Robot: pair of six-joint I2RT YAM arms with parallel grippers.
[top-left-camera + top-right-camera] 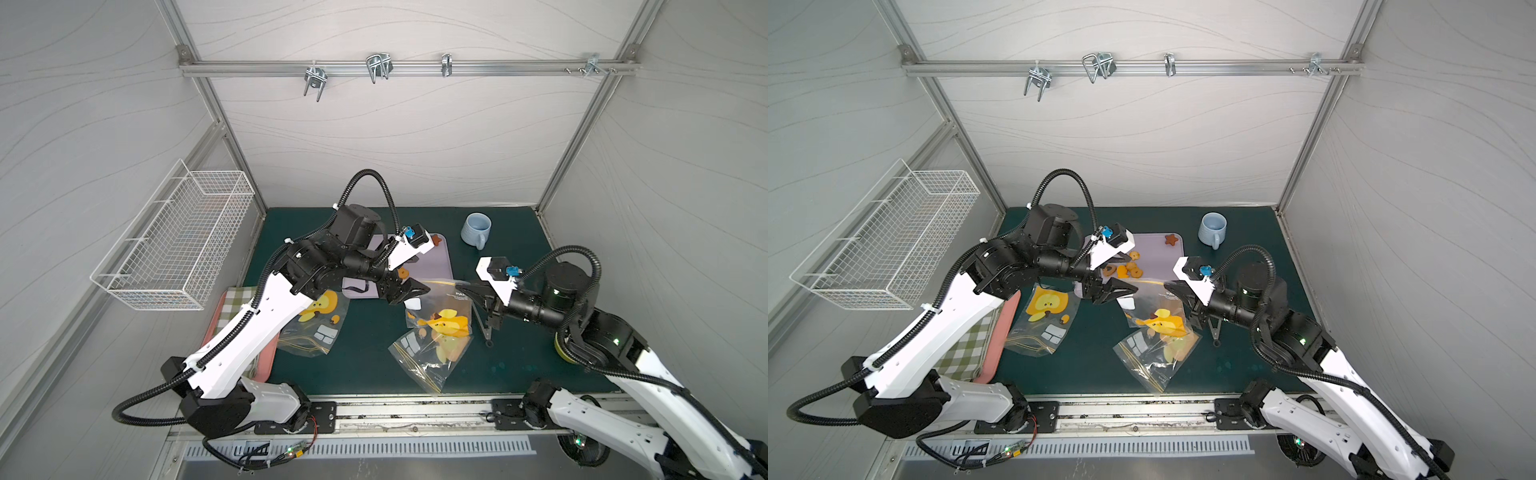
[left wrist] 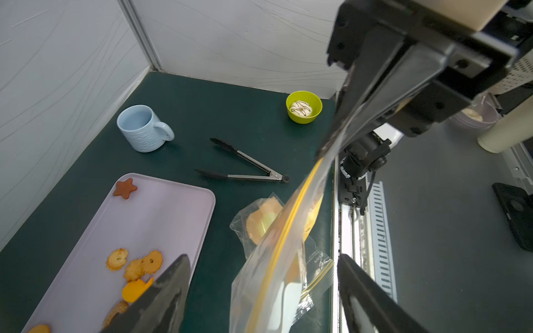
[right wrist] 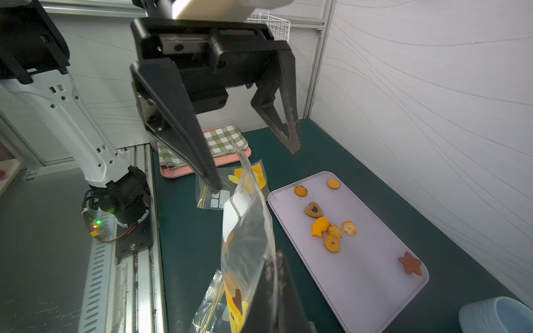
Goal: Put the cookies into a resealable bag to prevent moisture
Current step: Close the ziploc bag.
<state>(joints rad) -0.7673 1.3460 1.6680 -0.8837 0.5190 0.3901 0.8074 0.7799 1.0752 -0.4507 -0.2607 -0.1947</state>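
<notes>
1. The right pincer [image 2: 331,138] is clenched on the zip edge of the resealable bag [image 3: 248,230] and holds it lifted over the middle of the desk [image 1: 374,365]. I judge this is done so that the mouth turns toward the other arm.
2. The left pincer [image 3: 254,168] is released, with its jaws wide. The free upper corner of the bag rises between them, and I see no contact. Probably it must catch the other lip to pull the mouth open.
3. The cookies [image 3: 326,227] lie on the lilac tray [image 3: 360,259], toward the far edge of the desk and just beside the bag. One dark star sits alone in a far corner of the tray. The printed pictures do not let me tell if any cookie is inside the bag.
4. The left pincer hangs high above the desk, well clear of the cookies.
5. A second bag [image 1: 424,357] lies flat below the lifted one, toward the near edge. A third bag [image 1: 316,328] lies toward the left edge. The tongs [image 2: 245,170] lie toward the right edge, and the mug [image 2: 141,128] stands by the far edge.
</notes>
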